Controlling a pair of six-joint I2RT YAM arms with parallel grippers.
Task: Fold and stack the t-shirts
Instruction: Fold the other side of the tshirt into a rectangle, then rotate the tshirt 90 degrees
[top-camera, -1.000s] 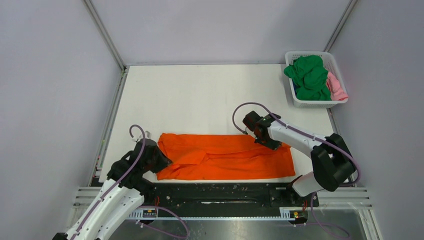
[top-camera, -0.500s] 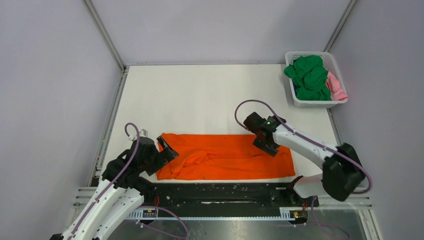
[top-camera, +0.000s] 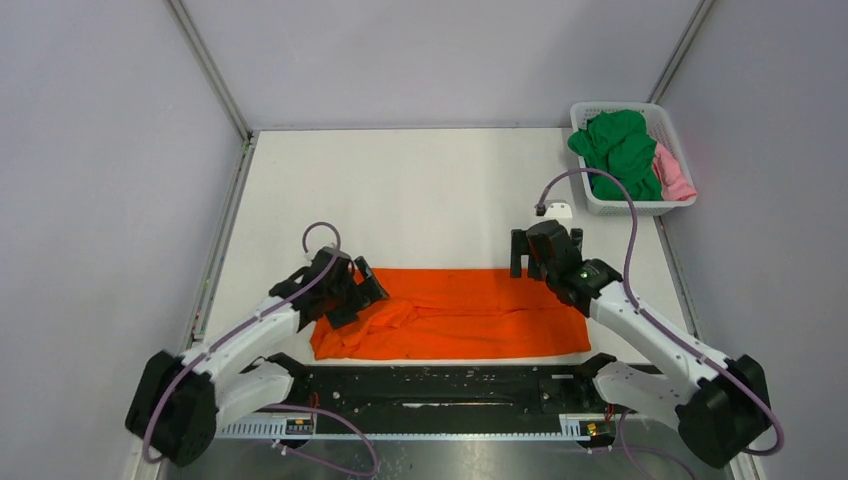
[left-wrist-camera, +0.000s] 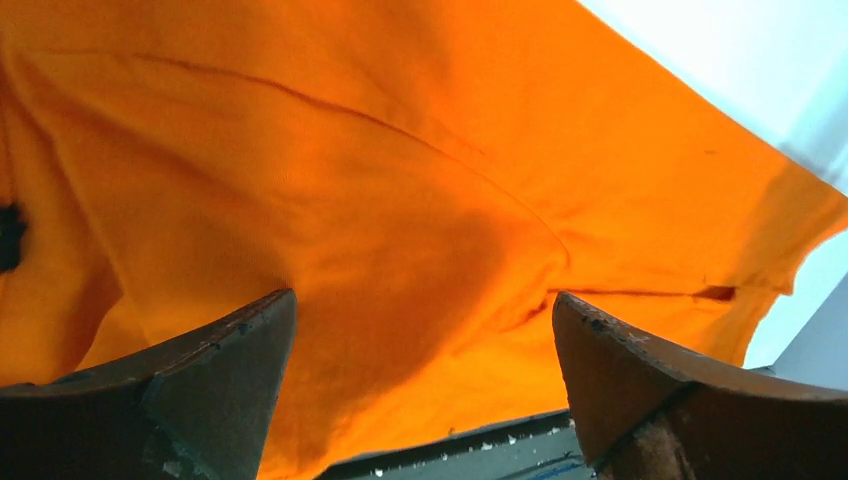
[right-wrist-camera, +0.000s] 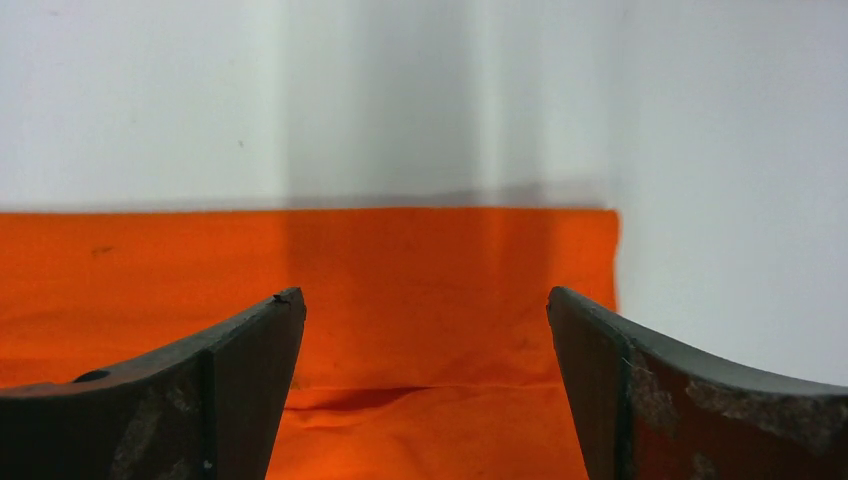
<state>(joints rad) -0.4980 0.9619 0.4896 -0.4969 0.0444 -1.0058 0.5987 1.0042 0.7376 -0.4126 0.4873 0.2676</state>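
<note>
White table: far-rt basket w/ green t-shirt, pink t-shirt.

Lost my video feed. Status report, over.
Left gripper open, right gripper open, both empty. Orange t-shirt flat on table, folded to a strip. Nothing in the way.

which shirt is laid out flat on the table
The orange t-shirt, spread flat on the table; the green t-shirt and pink t-shirt are bunched in the white basket.
</note>
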